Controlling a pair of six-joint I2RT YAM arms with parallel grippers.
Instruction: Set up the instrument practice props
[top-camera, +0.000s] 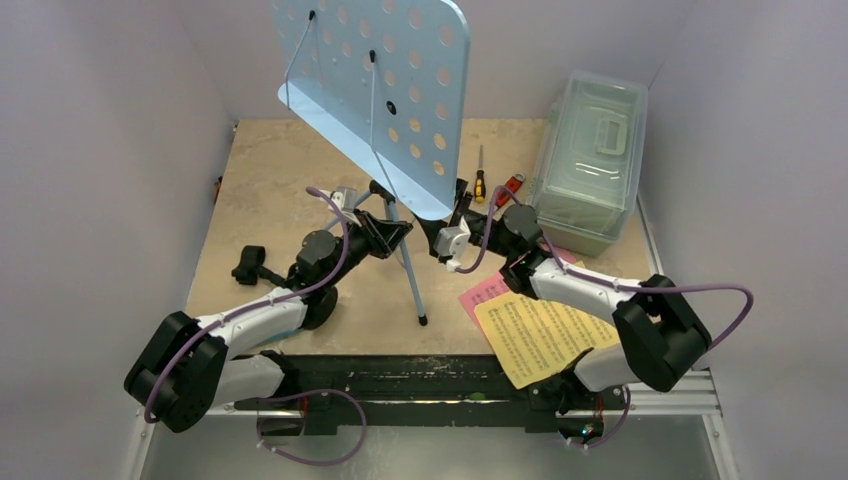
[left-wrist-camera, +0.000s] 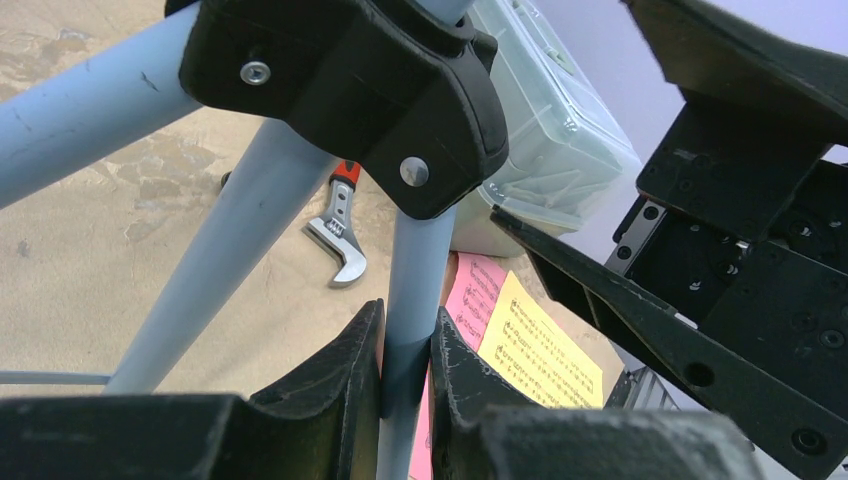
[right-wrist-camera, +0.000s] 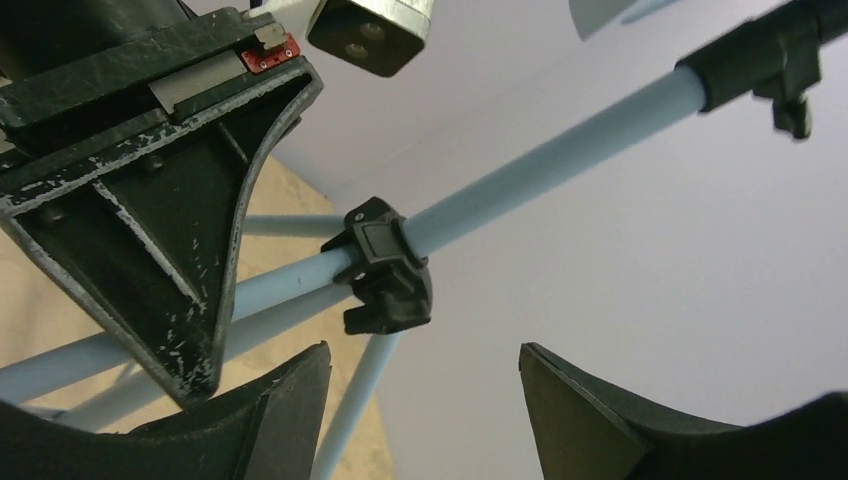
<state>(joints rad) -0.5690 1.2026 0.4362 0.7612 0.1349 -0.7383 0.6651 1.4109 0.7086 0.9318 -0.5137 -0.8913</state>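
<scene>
Music stand (top-camera: 385, 100), light blue and perforated, upright on its tripod at mid-desk (top-camera: 270, 170). Left claw (left-wrist-camera: 405, 355) is clenched on one tripod leg (left-wrist-camera: 415, 280) just under the black hub (left-wrist-camera: 350, 80). Right claw (right-wrist-camera: 420, 390) hangs released beside the pole, grasping nothing. The stand looks light but top-heavy, its tubes stiff and slick. It is probably best held low, near the hub.

Pose: left arm (top-camera: 250, 320) stretched forward and inward from its base, elbow low; left gripper (left-wrist-camera: 408, 345) pinched tight on music stand leg (left-wrist-camera: 417, 270), one finger each side. Opposite, right arm (top-camera: 580, 285) angled inward toward centre, wrist pointing at the left one; right gripper (right-wrist-camera: 425, 370) jaws wide apart, nothing between them, near the left gripper.
</scene>
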